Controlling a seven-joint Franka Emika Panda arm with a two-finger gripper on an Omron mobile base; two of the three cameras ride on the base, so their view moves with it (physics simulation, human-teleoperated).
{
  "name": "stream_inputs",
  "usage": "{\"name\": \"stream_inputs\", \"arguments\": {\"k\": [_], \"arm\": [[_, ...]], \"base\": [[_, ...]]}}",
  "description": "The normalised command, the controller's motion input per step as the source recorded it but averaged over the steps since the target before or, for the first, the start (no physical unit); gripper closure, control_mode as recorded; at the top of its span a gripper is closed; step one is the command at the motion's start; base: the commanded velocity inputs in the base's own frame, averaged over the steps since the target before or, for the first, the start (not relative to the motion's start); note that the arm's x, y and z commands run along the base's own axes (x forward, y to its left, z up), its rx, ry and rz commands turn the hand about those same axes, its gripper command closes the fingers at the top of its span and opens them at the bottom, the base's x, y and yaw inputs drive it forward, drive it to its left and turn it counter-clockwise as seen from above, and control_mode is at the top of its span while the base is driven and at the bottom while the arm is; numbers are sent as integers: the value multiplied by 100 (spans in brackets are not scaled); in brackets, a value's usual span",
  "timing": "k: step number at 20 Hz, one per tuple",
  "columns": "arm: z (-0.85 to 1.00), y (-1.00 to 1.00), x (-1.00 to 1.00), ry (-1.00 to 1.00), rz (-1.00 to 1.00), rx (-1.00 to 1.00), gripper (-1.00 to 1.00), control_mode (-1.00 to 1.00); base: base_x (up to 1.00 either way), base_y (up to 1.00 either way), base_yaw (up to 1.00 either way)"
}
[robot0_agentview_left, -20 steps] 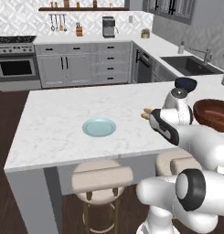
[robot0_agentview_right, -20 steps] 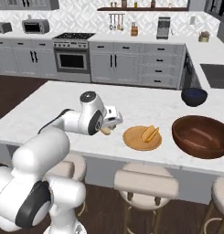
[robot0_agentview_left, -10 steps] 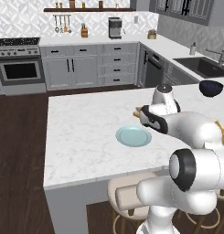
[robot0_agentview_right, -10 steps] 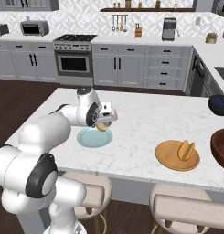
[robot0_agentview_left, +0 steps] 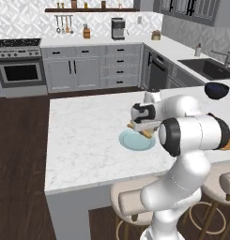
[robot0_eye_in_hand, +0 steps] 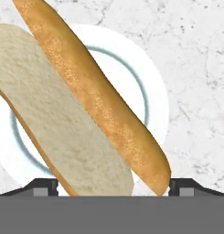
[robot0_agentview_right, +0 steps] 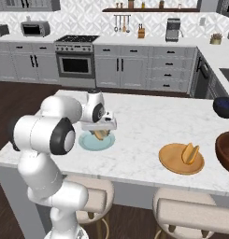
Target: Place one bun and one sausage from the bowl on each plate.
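Observation:
My gripper [robot0_agentview_left: 143,127] hangs just above the pale blue-green plate [robot0_agentview_left: 130,142] on the marble island, shut on a golden-tan split bun [robot0_agentview_left: 146,133]. From the right base view, the gripper [robot0_agentview_right: 101,130] holds the bun [robot0_agentview_right: 101,135] over that plate [robot0_agentview_right: 90,142]. In the hand view the bun [robot0_eye_in_hand: 86,105] lies slanted between my fingertips [robot0_eye_in_hand: 181,186], with the plate [robot0_eye_in_hand: 152,82] right beneath it. Another bun [robot0_agentview_right: 190,152] rests on the orange-tan plate [robot0_agentview_right: 174,161]. The dark wooden bowl [robot0_agentview_right: 226,148] sits at the right edge. The sausage is out of view.
A small dark blue bowl [robot0_agentview_right: 224,106] stands at the far right of the island; it appears as the blue bowl [robot0_agentview_left: 217,89] in the left base view. Padded stools [robot0_agentview_right: 188,210] line the near side. Bare marble lies left of the blue-green plate.
The base has driven left along the island, so the whole scene shifted. The bun stays in my gripper, which now hangs over the blue-green plate instead of beside it.

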Motion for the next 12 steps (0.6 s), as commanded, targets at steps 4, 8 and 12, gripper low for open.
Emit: {"name": "stream_inputs", "arguments": {"k": [4, 8, 12], "arm": [[-75, 32, 55, 1, -3, 0, -100, -100], [-35, 0, 39, 0, 0, 0, -100, -100], [-3, 0, 25, 0, -3, 0, -100, -100]], "base": [[0, 0, 0], [0, 0, 0], [0, 0, 0]]}}
